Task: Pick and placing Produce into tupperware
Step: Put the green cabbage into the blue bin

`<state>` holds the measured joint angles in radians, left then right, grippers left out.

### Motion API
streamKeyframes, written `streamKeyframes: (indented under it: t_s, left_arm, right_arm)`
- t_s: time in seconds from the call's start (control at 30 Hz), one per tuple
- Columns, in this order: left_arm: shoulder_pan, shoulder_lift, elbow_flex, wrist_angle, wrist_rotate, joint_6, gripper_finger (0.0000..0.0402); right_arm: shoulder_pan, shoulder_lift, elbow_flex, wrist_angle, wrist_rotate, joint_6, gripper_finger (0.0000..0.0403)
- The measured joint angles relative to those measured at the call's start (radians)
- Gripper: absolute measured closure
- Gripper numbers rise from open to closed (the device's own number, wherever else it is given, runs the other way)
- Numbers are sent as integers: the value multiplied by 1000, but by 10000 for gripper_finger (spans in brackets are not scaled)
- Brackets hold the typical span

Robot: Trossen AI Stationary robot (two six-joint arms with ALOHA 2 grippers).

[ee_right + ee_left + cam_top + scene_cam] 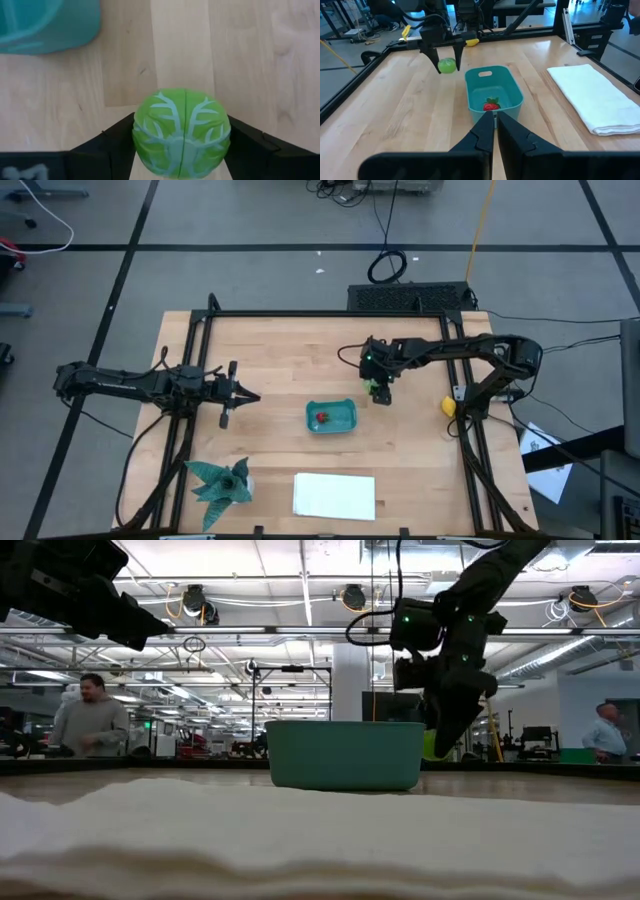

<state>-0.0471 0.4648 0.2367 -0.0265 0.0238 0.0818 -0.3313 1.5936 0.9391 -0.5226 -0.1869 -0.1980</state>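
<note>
The teal tupperware tub (331,416) stands mid-table with the red produce (321,418) inside it (491,105). My right gripper (378,390) hangs just off the tub's far-right corner, shut on the round light green produce (181,132), which also shows in the left wrist view (447,65). The yellow produce (449,406) lies on the table by the right rail. My left gripper (245,395) is shut and holds nothing; it hovers left of the tub, pointing at it (495,125). My right gripper pinches the light green produce between its two fingers (117,135), one on each side of the ball (150,145). The fingers come from above, pointing down (457,60). Whether the ball still touches the table or hangs just above it, I cannot tell.
A folded white cloth (334,495) lies near the table's near edge, and a spiky teal-green star-shaped thing (220,483) sits at the near left. Black frame rails (190,380) run along the table's left, right and far sides. People stand in the room beyond (90,720).
</note>
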Motion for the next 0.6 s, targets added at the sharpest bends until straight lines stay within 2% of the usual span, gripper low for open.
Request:
streamKeyframes:
  t_s: [0.6]
  left_arm:
    - [0,0,0,0,0,0,376]
  right_arm:
    - [34,-1,199,-180,5,-27,168]
